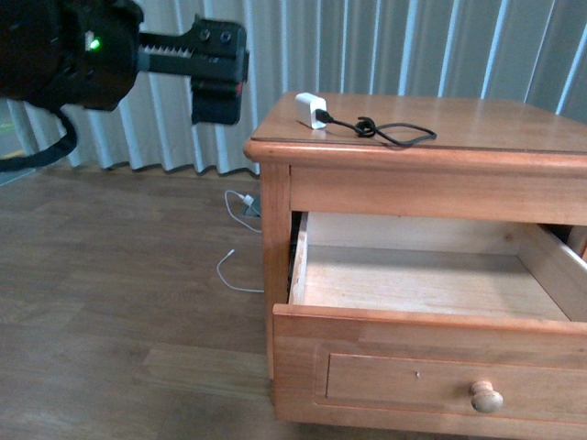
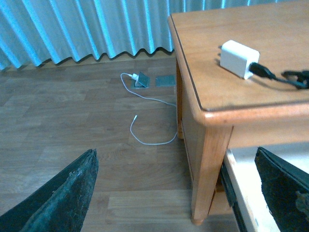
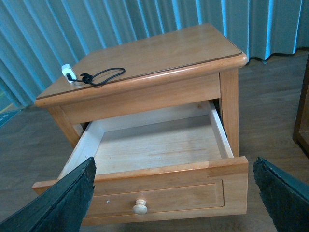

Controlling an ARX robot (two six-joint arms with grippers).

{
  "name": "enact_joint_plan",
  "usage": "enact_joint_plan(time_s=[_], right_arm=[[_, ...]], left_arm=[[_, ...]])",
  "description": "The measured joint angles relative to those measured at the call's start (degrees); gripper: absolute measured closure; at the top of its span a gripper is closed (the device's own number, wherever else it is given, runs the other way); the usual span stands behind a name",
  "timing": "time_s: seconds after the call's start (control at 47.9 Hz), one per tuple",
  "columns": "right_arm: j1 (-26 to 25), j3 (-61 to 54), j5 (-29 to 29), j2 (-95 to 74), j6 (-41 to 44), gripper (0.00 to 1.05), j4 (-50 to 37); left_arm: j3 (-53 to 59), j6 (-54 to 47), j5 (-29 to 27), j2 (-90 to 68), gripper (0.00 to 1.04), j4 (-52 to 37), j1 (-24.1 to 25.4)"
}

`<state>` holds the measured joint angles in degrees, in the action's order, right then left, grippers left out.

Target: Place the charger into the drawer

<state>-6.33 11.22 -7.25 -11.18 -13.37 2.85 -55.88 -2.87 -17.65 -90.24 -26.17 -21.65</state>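
Sitting on the glossy nightstand (image 1: 495,121) is the cubic charger (image 1: 312,110).

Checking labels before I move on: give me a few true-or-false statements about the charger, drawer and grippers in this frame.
1. The drawer is pulled open, with nothing in it. True.
2. The charger lies inside the drawer. False: it sits on the nightstand top.
3. The left gripper holds the charger. False: it is open and empty, off the nightstand's corner.
4. A white cable lies on the floor. True.
5. The right gripper is shut. False: its fingers are wide apart, in front of the drawer.
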Motion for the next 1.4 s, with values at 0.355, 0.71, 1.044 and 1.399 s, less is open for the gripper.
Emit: enact_joint_plan(time_s=[0.355, 0.71, 1.044, 1.399], right_arm=[[0.0, 0.0, 0.0, 0.0, 0.0, 0.08, 0.0], [0.0, 0.0, 0.0, 0.0, 0.0, 0.08, 0.0], [0.0, 0.0, 0.0, 0.0, 0.0, 0.08, 0.0], [0.0, 0.0, 0.0, 0.0, 0.0, 0.08, 0.0]], left_arm=[[-30.3, 12.8, -5.3, -23.1, 0.06, 9.1, -4.1], [-54.9, 19.6, -7.9, -39.4, 0.06, 21.4, -5.8], [-69.2, 20.7, -10.6, -48.3, 0.06, 28.7, -6.6], [-73.9, 21.0, -10.8, -50.5, 0.15, 30.7, -6.2]])
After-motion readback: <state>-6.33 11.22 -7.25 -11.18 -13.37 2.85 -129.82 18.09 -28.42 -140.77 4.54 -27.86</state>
